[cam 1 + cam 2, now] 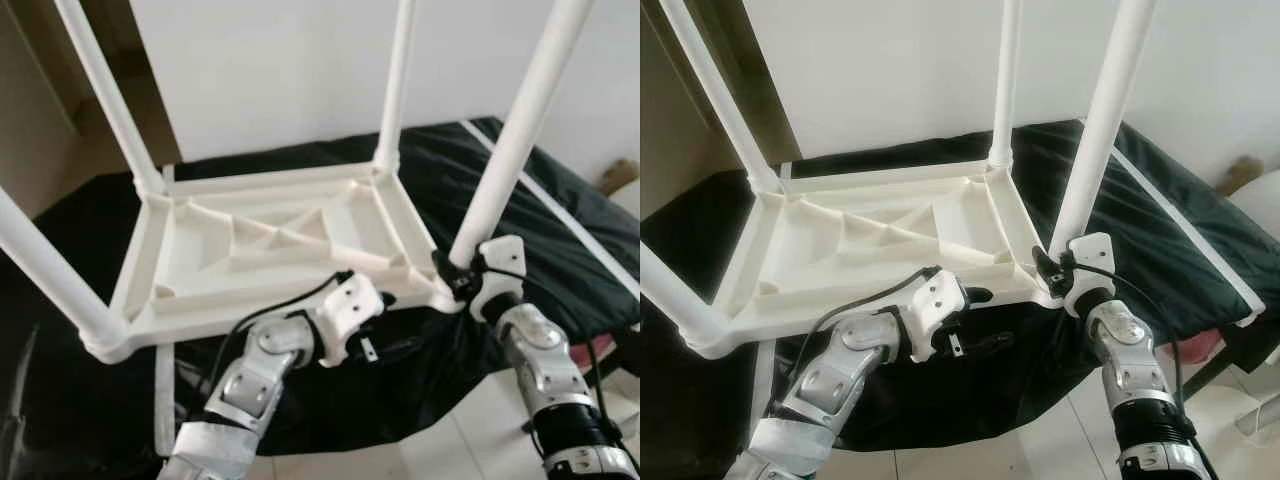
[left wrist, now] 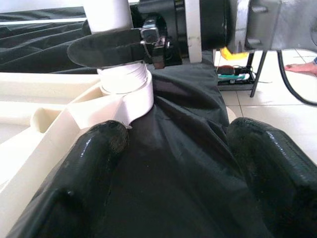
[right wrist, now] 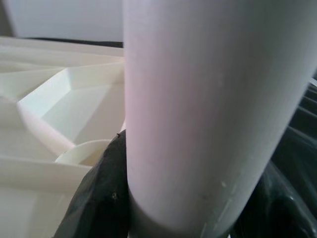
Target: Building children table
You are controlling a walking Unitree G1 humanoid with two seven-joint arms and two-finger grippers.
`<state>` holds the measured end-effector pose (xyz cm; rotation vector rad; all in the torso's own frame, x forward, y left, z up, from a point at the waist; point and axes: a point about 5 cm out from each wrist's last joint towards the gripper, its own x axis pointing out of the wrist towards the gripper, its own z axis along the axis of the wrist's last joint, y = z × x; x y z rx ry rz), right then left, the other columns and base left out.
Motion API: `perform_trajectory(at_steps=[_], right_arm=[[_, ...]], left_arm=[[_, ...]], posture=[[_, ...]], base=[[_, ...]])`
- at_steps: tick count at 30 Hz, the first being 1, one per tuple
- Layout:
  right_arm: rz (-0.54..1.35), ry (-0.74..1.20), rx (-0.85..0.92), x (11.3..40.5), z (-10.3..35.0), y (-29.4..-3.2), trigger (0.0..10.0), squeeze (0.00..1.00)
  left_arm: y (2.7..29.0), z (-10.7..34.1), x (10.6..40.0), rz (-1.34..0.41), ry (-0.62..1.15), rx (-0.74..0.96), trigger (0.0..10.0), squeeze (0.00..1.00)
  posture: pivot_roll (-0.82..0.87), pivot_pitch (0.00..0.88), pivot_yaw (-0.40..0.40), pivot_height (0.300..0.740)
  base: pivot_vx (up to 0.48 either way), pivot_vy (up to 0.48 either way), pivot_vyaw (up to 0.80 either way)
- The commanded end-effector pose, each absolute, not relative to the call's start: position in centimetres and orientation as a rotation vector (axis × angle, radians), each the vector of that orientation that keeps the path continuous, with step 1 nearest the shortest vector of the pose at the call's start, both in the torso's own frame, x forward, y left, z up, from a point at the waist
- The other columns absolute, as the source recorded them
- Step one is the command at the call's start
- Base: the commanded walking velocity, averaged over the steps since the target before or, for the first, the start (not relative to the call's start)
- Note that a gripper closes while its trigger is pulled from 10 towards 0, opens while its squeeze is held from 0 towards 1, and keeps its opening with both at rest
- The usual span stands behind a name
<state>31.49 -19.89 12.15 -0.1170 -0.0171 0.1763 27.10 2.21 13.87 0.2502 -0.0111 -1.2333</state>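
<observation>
**A:** Table (image 1: 280, 250) first: where do we have it?

**B:** We have it upside down on the black cloth (image 1: 560, 230), ribbed underside facing up, with four white legs standing up from its corners. We see the underside split by ribs into shallow open pockets, and we make out nothing lying in any of them.

**A:** And our right gripper (image 1: 455, 272)?

**B:** We have it at the near right corner, fingers closed around the base of the near right leg (image 1: 515, 140), just above the socket. In the right wrist view that leg (image 3: 208, 114) stands right against the lens, with a black finger (image 3: 101, 198) pressed to its side.

**A:** Left gripper (image 2: 173, 163)?

**B:** We hold it low at the near edge of the table, beside that same corner. Its two fingers (image 2: 84, 168) are spread wide with only cloth between them, so we grip nothing there. One finger lies against the table's edge, close to the socket.

**A:** What else do we see?

**B:** In the left wrist view, the right gripper's finger wraps the leg just above the socket collar. We see pale tiled floor (image 1: 1060, 440) past the cloth's near edge and a white wall (image 1: 300, 70) behind the table.
</observation>
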Motion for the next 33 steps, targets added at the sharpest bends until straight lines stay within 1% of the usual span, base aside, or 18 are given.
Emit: perform_trajectory(at_steps=[1,3,4,10,12,13,14,16,17,18,19,21,25,26,33], right_arm=[[0.117,0.140,-0.110,30.5,9.1,-20.2,10.0,0.00],[0.031,0.140,-0.058,30.2,9.1,-19.5,10.0,0.00],[0.031,0.140,-0.058,30.2,9.1,-19.5,10.0,0.00],[-0.091,0.117,0.013,29.6,9.5,-17.1,10.0,0.00],[-0.113,0.114,0.023,29.6,9.6,-16.9,10.0,0.00],[-0.175,0.106,0.039,29.5,9.7,-16.8,10.0,0.00],[-0.175,0.106,0.039,29.5,9.7,-16.8,10.0,0.00],[-0.311,0.115,0.068,29.2,9.6,-16.3,10.0,0.00],[-0.311,0.115,0.068,29.2,9.6,-16.3,10.0,0.00],[-0.316,0.126,0.094,29.3,9.5,-15.4,10.0,0.00],[-0.316,0.126,0.094,29.3,9.5,-15.4,10.0,0.00],[-0.259,0.094,0.123,29.5,10.2,-14.1,10.0,0.00],[-0.253,0.088,0.126,29.4,10.5,-13.9,10.0,0.00],[-0.278,0.117,0.108,29.2,10.2,-14.0,10.0,0.00],[-0.323,0.123,0.080,29.2,10.1,-14.3,10.0,0.00]], left_arm=[[2.5,13.8,27.7,-1.145,-0.008,0.257,10.0,0.00],[2.5,13.7,27.7,-1.145,-0.007,0.259,10.0,0.00],[2.5,13.7,27.7,-1.145,-0.007,0.259,10.0,0.00],[2.4,13.8,27.8,-1.146,-0.010,0.260,10.0,0.00],[2.4,13.8,27.8,-1.146,-0.010,0.260,10.0,0.00],[2.4,13.9,27.8,-1.148,-0.015,0.259,10.0,0.00],[2.4,13.9,27.8,-1.148,-0.015,0.259,10.0,0.00],[2.4,14.0,28.0,-1.143,-0.025,0.262,10.0,0.00],[2.4,14.0,28.0,-1.143,-0.025,0.262,10.0,0.00],[2.4,14.0,28.1,-1.133,-0.034,0.270,10.0,0.00],[2.4,14.0,28.1,-1.133,-0.034,0.270,10.0,0.00],[2.3,14.3,28.4,-1.105,-0.058,0.283,10.0,0.00],[2.3,14.4,28.6,-1.096,-0.063,0.293,10.0,0.00],[2.6,14.2,28.7,-1.091,-0.059,0.312,10.0,0.00],[3.0,14.2,29.1,-1.061,-0.061,0.341,10.0,0.00]], posture=[[-0.05,0.000,0.017,0.740],[-0.06,0.000,0.017,0.740],[-0.06,0.000,0.017,0.740],[-0.06,0.000,0.017,0.740],[-0.06,0.000,0.015,0.740],[-0.06,0.000,0.014,0.740],[-0.06,0.000,0.014,0.740],[-0.06,0.000,0.013,0.740],[-0.06,0.000,0.013,0.740],[-0.06,0.000,0.016,0.740],[-0.06,0.000,0.016,0.740],[-0.06,0.000,0.023,0.740],[-0.05,0.000,0.025,0.740],[-0.05,0.000,0.027,0.740],[-0.04,0.000,0.023,0.740]], base=[[0.000,0.000,0.00],[0.000,0.000,0.00],[0.000,0.000,0.00],[0.000,0.000,0.00],[0.000,0.000,0.00],[0.000,0.000,0.00],[0.000,0.000,0.00],[0.000,0.000,0.00],[0.000,0.000,0.00],[0.000,0.000,0.00],[0.000,0.000,0.00],[0.000,0.000,0.00],[0.000,0.000,0.00],[0.000,0.000,0.00],[0.000,0.000,0.00]])
